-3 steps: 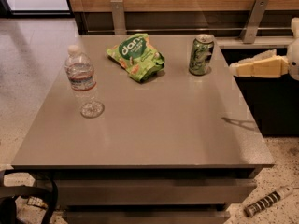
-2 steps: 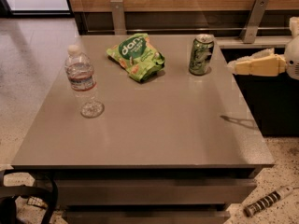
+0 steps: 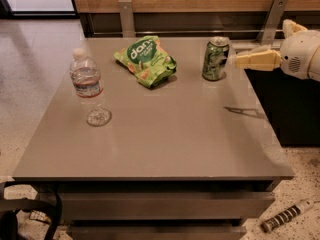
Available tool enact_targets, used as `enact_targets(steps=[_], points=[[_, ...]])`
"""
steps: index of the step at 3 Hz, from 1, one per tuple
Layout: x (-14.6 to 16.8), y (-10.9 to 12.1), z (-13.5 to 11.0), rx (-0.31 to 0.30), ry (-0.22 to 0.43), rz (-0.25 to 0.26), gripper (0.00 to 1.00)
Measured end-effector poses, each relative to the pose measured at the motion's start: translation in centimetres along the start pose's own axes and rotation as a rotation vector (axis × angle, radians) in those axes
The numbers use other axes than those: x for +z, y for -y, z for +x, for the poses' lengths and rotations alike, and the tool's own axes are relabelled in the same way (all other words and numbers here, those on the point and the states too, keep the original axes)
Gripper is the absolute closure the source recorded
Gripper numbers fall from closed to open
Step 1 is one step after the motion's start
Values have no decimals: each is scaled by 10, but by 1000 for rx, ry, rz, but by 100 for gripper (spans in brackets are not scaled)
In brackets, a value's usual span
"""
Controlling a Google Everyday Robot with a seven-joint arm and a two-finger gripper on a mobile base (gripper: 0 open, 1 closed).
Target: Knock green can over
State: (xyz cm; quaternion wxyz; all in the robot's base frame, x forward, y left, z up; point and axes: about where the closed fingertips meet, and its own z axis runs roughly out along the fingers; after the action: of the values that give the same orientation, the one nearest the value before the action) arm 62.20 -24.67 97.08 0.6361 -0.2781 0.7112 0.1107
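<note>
The green can [image 3: 215,59] stands upright near the table's far right, green with dark markings and a silver top. My gripper [image 3: 237,60] reaches in from the right edge of the view at can height, pointing left. Its tip is just to the right of the can, very close to it or touching its side; I cannot tell which. The white wrist [image 3: 302,55] is behind it at the right edge.
A flat green snack bag [image 3: 146,60] lies left of the can. A clear water bottle [image 3: 89,88] stands upright at the left of the grey table [image 3: 165,144]. A wooden wall with metal brackets runs behind. A striped tool [image 3: 285,216] lies on the floor at the lower right.
My gripper has moved left and a little farther back, closing the gap to the green can. The can, bag and bottle stand as before.
</note>
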Motion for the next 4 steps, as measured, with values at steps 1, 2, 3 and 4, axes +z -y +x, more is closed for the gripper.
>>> enact_targets(steps=[1,2,3,4], points=[[29,6,13,38,20,-36,0],[61,6,31,64,39,-89,0],[80,4,43,81,57,-121,0],[100,-5,50,86,79,-161,0]])
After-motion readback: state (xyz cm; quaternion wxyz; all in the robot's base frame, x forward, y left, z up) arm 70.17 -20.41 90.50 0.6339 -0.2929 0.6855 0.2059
